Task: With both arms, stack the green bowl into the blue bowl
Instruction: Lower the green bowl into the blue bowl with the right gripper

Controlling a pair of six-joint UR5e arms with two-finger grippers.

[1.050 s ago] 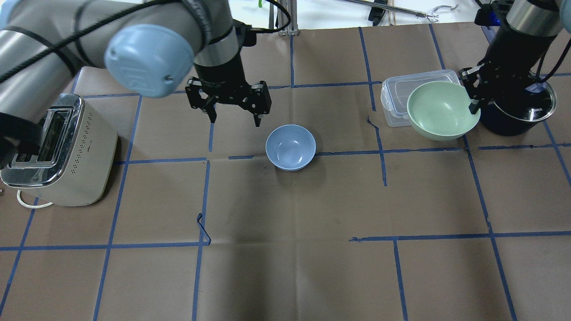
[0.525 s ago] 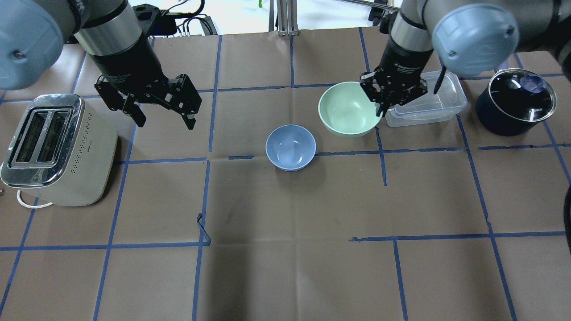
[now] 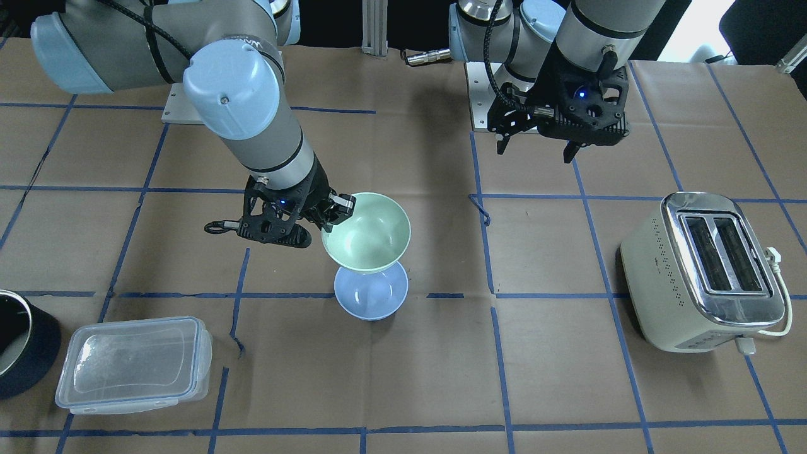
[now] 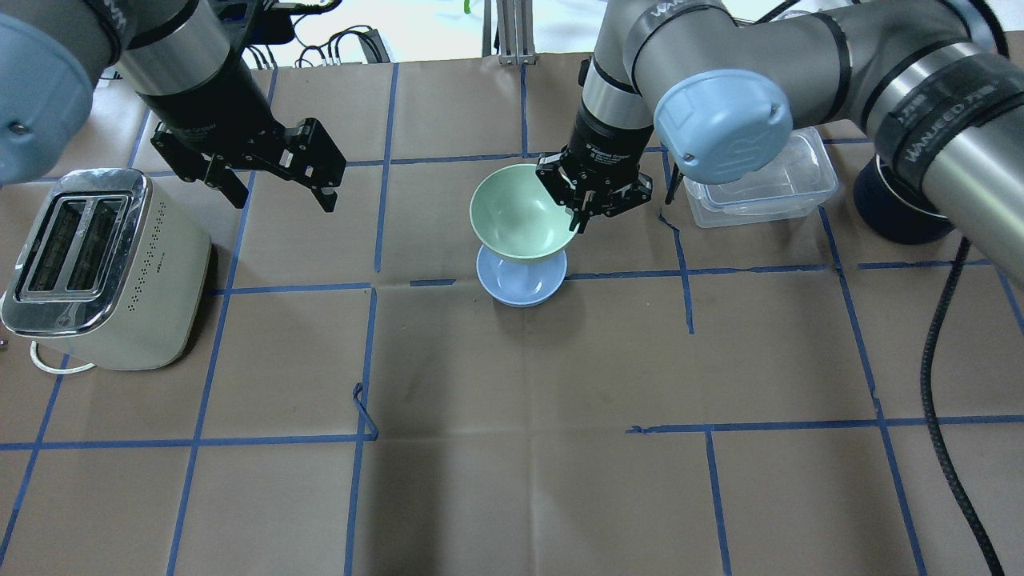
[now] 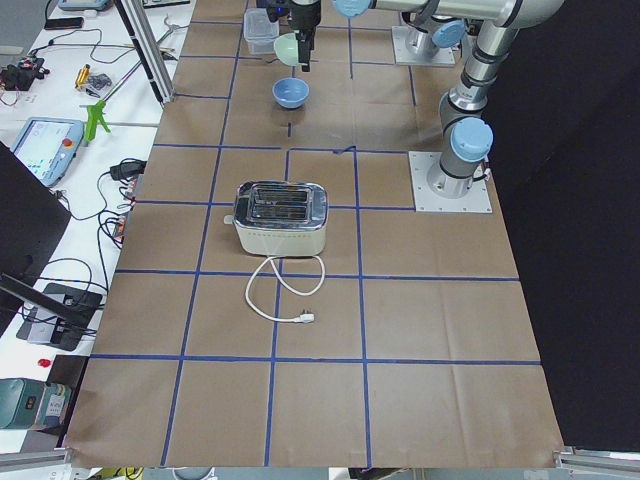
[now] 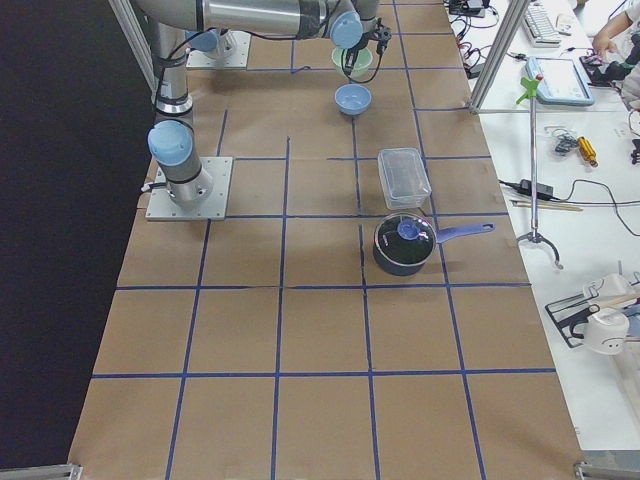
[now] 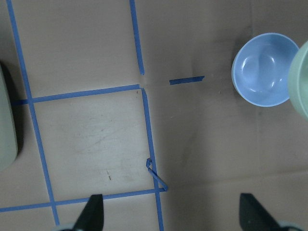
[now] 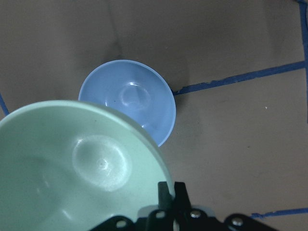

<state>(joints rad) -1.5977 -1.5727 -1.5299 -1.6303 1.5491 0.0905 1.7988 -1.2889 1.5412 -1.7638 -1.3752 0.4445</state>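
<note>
My right gripper (image 4: 578,214) is shut on the rim of the green bowl (image 4: 520,212) and holds it in the air, above and slightly behind the blue bowl (image 4: 520,288). The blue bowl stands upright on the table. In the front view the green bowl (image 3: 367,233) overlaps the blue bowl (image 3: 371,294), with the right gripper (image 3: 335,211) at its rim. The right wrist view shows the green bowl (image 8: 77,163) over part of the blue bowl (image 8: 130,98). My left gripper (image 4: 280,190) is open and empty, raised near the toaster; it also shows in the front view (image 3: 536,145).
A cream toaster (image 4: 96,268) stands at the left. A clear lidded container (image 4: 760,188) and a dark pot (image 4: 888,212) sit at the right, behind my right arm. Blue tape lines cross the brown paper table (image 4: 512,448).
My right gripper has carried the green bowl leftward from beside the container to above the blue bowl. My left gripper has drawn back left toward the toaster.
</note>
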